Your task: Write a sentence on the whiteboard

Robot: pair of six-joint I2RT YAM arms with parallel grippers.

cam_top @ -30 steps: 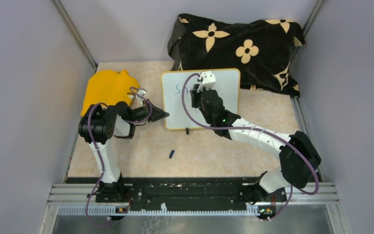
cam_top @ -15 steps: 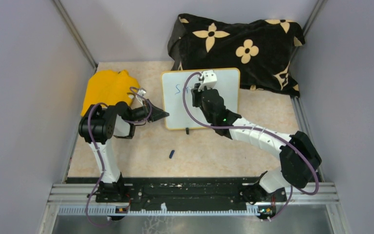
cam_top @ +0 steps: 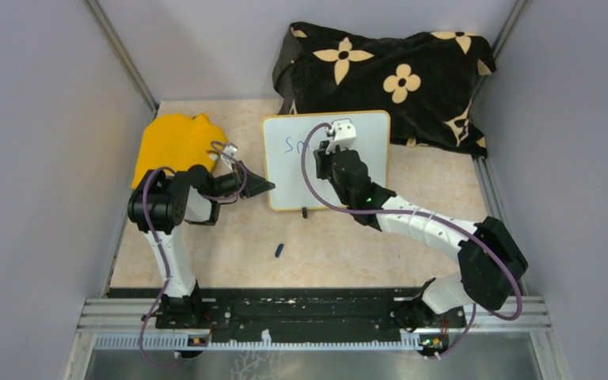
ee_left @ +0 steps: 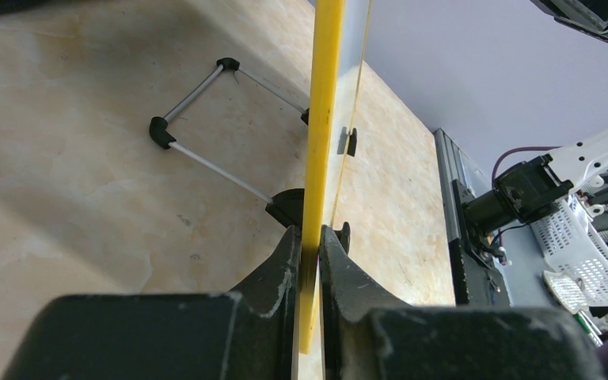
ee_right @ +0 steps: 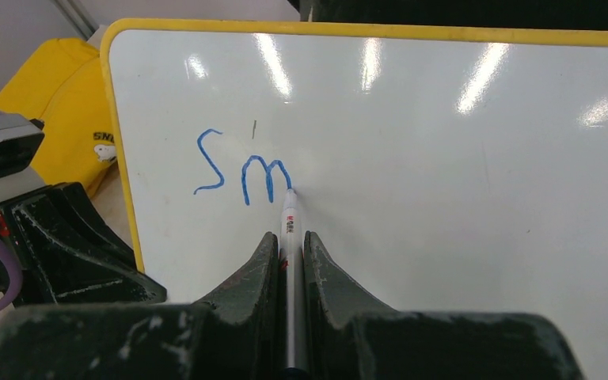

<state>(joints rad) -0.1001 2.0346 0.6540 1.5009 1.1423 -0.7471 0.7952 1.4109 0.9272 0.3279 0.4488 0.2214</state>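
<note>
Mid-word: right arm writing, left arm bracing the board.
Top: small white, yellow-rimmed whiteboard (cam_top: 364, 158) sits upper centre. The left gripper (cam_top: 263, 188) is at its lower-left edge and the right gripper (cam_top: 322, 150) is over its upper left. Left wrist: jaws narrow, pinching the rim, board edge-on. Right wrist: jaws narrow on a slim white marker (ee_right: 289, 226), long axis up-frame. Its tip touches the blue handwritten sentence (ee_right: 241, 170), "Sm" so far. Blank board lies right, so I expect rightward strokes next.

Whiteboard (ee_right: 443, 158) cut off right; small blue object (cam_top: 279, 251) too small to identify.
</note>
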